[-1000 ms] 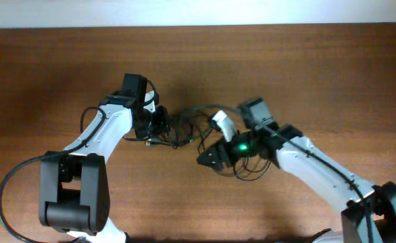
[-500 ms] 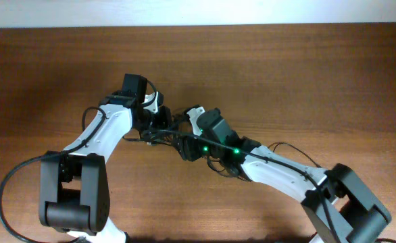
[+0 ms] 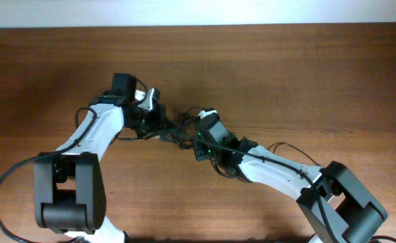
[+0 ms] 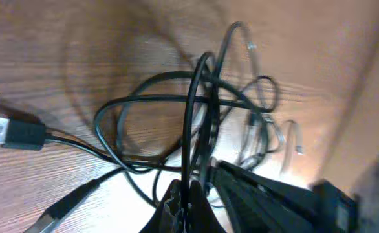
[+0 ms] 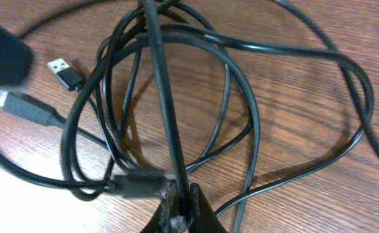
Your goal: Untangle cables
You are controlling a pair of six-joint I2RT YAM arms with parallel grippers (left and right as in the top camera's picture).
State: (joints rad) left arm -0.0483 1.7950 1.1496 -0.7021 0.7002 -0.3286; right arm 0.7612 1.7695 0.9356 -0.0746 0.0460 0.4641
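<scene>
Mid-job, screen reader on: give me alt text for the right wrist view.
The right gripper is closed on one black strand of the cables, which runs straight up from its fingertips to the top edge. More cable lies in loose loops around it on the wooden table, with two USB plugs at upper left.

The cables [image 3: 178, 129] are black all over with a faint sheen. Their ends are silver at the tip with a black housing behind, as on the USB plug [image 4: 2, 131] lying on the tabletop [image 3: 286, 74], which is a warm reddish brown with fine, darker wood grain. My left fingers [image 4: 171, 208] and my right fingers [image 5: 196, 208] are black too, nearly blending with the cords, while my left arm [image 3: 93, 135] and right arm [image 3: 279, 169] wear white shells with black joints.
</scene>
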